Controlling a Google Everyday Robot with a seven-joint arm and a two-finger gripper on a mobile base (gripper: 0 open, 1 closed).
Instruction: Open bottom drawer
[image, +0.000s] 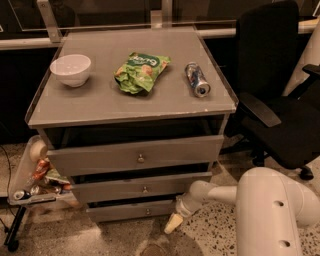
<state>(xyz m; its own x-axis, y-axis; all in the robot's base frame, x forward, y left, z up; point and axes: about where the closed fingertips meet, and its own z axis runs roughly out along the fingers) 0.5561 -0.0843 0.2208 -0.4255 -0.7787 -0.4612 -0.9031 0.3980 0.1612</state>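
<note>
The bottom drawer (120, 212) is lowest in the grey cabinet (100, 102). The gripper (172, 223) hangs just by its right end, near the floor (100, 241). I cannot tell if it is open or closed

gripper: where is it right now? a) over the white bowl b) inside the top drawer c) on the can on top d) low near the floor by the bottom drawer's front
D: the gripper hangs low near the floor, just in front of the bottom drawer and off to the picture's right of its knob, far below everything on the cabinet top.
</note>
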